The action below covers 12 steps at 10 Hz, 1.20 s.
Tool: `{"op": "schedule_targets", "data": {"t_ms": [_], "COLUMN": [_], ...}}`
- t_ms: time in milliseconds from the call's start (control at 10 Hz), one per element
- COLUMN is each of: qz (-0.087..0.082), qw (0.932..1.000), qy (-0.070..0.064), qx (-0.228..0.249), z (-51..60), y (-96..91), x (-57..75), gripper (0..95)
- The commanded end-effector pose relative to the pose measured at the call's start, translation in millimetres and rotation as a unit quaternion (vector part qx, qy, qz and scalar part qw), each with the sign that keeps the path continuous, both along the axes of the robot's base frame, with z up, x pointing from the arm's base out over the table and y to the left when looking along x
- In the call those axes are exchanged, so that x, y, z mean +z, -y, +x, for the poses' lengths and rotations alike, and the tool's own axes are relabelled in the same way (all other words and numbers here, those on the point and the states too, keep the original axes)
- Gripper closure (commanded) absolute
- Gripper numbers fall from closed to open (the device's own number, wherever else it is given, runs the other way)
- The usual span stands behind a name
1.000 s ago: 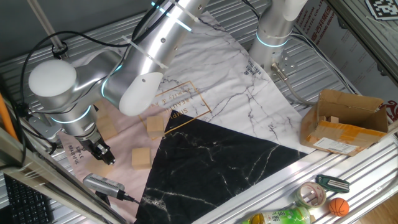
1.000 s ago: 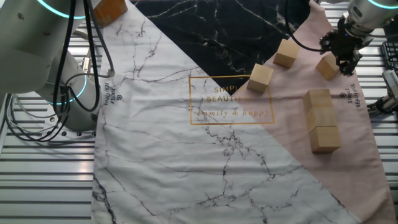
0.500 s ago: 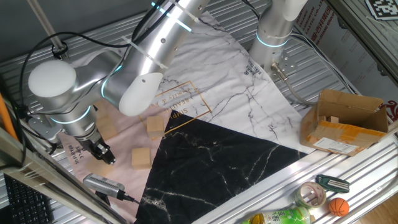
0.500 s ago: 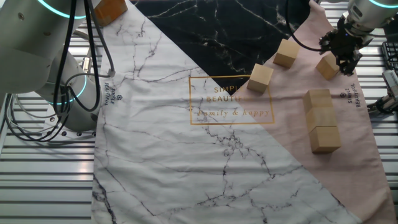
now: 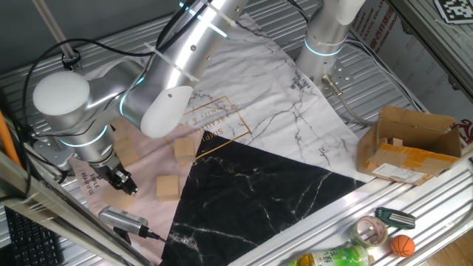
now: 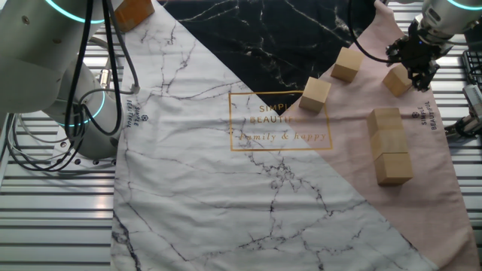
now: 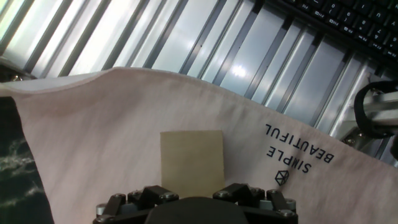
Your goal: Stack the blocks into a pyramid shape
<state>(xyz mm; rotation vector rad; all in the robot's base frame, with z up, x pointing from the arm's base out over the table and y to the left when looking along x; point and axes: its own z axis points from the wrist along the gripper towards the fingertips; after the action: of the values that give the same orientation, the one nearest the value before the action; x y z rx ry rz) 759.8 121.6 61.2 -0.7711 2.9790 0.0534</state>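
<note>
Black two-finger gripper [image 6: 419, 69] low over pink corner of marbled cloth [image 6: 188, 173], open above one light tan wooden cube [image 7: 191, 157] resting on the cloth. Two more cubes [image 6: 315, 94] loose near black panel. Three cubes [image 6: 390, 145] in a touching row nearby.

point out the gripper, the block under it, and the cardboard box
gripper [image 6: 419, 70]: the other fixed view, between the fingertips
block under it [image 7: 191, 158]: hand view, top face
cardboard box [image 5: 411, 145]: one fixed view, front wall
</note>
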Motion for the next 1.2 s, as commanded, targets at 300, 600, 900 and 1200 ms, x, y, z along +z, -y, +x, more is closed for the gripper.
{"op": "schedule_targets", "data": {"t_ms": [300, 600, 900, 1200], "qz": [0.001, 0.001, 0.003, 0.004], "qw": [1.0, 1.0, 1.0, 0.9999], "qy": [-0.003, -0.006, -0.005, -0.005], "qx": [-0.003, -0.007, -0.007, -0.009], "z": [0.4, 6.1, 11.4, 19.6], "y": [-1.3, -7.7, -8.0, -12.3], "x": [0.7, 3.5, -0.9, -3.8], "gripper": [19.0, 19.0, 19.0, 19.0]}}
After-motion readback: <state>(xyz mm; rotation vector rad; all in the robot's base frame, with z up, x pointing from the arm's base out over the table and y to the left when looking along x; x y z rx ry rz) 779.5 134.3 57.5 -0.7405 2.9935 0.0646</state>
